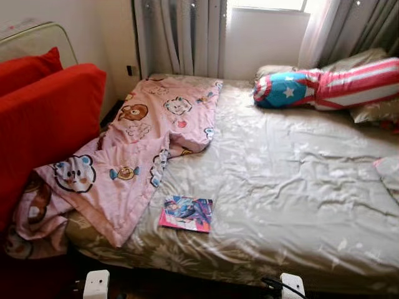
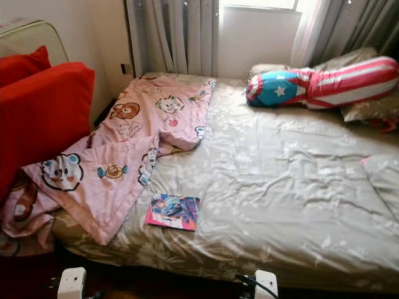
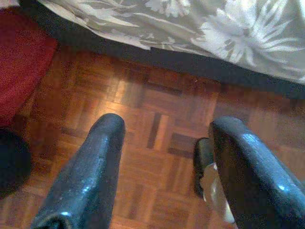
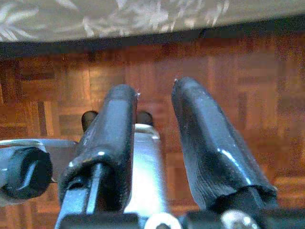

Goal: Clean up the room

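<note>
A bed [image 1: 299, 187] with a pink cartoon blanket [image 1: 143, 143] along its left side.
A small book [image 1: 186, 213] lies near the foot edge; the left gripper [image 3: 164, 143] hangs spread wide over parquet floor [image 3: 157, 105], the right gripper [image 4: 155, 102] narrowly parted.

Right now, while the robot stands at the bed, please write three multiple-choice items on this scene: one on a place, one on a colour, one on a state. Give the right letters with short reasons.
1. Where does the book lie?
A. on the floor
B. on the bed near its front edge
C. on the star pillow

2. What colour is the cushion beside the bed?
A. red
B. green
C. white

3. How do the left gripper's fingers stand?
A. shut on the book
B. shut on a cloth
C. apart, holding nothing

Key: 1 B, it rests on the grey sheet beside the pink blanket. 2 A, it is plainly red. 3 C, parquet floor shows between them.
</note>
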`<state>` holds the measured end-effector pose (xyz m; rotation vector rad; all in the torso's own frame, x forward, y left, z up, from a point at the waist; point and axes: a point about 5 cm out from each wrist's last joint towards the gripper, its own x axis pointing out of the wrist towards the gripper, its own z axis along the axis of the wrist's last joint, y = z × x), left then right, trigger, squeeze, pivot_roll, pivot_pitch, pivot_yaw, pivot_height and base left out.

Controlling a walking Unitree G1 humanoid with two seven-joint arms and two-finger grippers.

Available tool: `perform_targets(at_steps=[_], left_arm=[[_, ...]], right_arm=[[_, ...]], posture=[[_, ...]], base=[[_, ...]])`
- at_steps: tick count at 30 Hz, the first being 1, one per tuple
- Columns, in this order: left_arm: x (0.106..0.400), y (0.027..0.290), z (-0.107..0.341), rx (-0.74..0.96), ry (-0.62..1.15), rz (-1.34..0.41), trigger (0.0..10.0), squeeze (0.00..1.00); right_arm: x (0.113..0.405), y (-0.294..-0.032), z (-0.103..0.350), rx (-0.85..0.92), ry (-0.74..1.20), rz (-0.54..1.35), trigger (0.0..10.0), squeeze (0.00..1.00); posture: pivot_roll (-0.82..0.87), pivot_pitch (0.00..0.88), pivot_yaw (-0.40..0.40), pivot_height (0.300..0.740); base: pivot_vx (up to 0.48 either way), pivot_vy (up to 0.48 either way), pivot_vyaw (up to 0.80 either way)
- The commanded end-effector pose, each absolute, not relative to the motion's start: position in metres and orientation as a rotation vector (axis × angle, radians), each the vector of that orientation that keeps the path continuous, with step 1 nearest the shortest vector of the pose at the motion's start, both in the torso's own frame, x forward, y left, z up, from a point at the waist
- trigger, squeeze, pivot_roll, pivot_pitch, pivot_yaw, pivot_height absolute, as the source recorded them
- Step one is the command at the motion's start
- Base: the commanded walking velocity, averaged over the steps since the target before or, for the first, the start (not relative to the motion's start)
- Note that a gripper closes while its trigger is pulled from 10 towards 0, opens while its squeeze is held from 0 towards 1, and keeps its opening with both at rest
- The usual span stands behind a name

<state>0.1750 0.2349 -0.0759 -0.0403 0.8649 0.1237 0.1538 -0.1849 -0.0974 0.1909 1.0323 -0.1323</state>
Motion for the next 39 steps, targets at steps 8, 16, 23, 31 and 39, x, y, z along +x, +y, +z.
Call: perform_targets(at_steps=[8,16,23,31,39], left_arm=[[0.1715,0.2418,-0.0761,-0.032,0.882,0.136,10.0,0.0],[0.1722,0.2418,-0.0755,-0.05,0.874,0.13,10.0,0.0],[0.1723,0.2431,-0.0754,-0.043,0.883,0.136,10.0,0.0],[0.1729,0.2424,-0.0755,-0.054,0.884,0.137,10.0,0.0],[0.1737,0.2437,-0.0747,-0.058,0.881,0.136,10.0,0.0]], right_arm=[[0.1546,-0.1811,-0.0976,0.191,1.035,-0.119,10.0,0.0],[0.155,-0.1798,-0.0976,0.19,1.036,-0.109,10.0,0.0],[0.156,-0.1785,-0.0973,0.192,1.034,-0.106,10.0,0.0],[0.157,-0.1792,-0.0968,0.192,1.031,-0.102,10.0,0.0],[0.1589,-0.1777,-0.096,0.195,1.017,-0.093,10.0,0.0]], posture=[[0.05,0.0,-0.017,0.74],[0.06,0.0,-0.022,0.74],[0.06,0.0,-0.021,0.74],[0.06,0.0,-0.029,0.74],[0.05,0.0,-0.018,0.74]], base=[[0.0,0.216,0.0],[0.0,0.0,0.0],[0.0,0.0,0.0],[0.0,0.0,0.0],[0.0,0.0,0.3]])
